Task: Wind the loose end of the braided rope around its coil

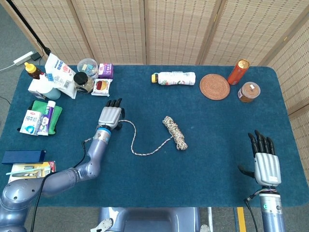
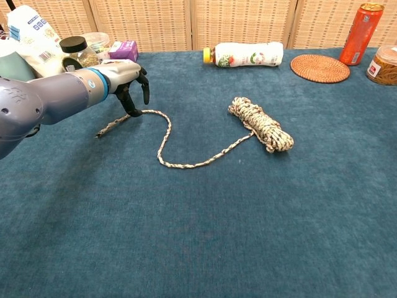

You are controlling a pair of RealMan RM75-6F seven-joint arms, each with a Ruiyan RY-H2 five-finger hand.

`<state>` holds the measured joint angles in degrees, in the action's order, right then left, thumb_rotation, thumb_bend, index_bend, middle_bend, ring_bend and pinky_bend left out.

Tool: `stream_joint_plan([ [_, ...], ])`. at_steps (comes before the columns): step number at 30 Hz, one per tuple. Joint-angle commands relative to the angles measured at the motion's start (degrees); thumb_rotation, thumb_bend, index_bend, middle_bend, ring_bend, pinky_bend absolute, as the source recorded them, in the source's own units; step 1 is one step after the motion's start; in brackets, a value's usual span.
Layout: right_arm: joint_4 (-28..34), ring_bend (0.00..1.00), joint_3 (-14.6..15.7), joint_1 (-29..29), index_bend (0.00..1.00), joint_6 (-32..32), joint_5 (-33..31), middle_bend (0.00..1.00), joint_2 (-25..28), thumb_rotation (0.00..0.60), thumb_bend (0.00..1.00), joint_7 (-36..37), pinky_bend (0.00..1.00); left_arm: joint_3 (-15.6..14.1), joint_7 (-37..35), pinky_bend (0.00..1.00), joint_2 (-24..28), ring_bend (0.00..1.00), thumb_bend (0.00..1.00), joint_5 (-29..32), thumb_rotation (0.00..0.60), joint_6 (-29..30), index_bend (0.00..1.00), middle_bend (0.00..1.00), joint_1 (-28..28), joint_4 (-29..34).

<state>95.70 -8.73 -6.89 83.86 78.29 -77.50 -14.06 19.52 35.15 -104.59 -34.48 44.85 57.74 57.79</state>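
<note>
The braided rope's coil (image 1: 175, 132) (image 2: 262, 124) lies at mid-table. Its loose end (image 1: 137, 152) (image 2: 162, 145) trails left in an S-curve, and the tip (image 2: 99, 133) lies free on the cloth. My left hand (image 1: 110, 116) (image 2: 126, 76) hangs over the tail near that tip, fingers spread and pointing mostly forward. Its dark fingertips (image 2: 131, 109) reach the rope, but nothing is gripped. My right hand (image 1: 266, 166) hovers flat and open above the table near the front right edge, far from the rope; it shows only in the head view.
A white bottle (image 1: 175, 78) lies at the back, with a woven coaster (image 1: 215, 86), an orange can (image 1: 238, 71) and a jar (image 1: 248, 92) to its right. Snack packs, jars and boxes (image 1: 58, 77) crowd the back left corner; toothpaste boxes (image 1: 39, 121) lie by the left edge.
</note>
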Motion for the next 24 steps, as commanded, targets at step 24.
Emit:
stream_joint_plan([
  [24,-0.1,0.0,-0.2,-0.4,0.0,-0.3,-1.3,0.0,0.3,0.6,0.0,1.0,0.0,0.1,-0.9,0.0,-4.6,0.0,0.35,2.4,0.6,-2.7,0.47,0.0,3.1,-7.6],
])
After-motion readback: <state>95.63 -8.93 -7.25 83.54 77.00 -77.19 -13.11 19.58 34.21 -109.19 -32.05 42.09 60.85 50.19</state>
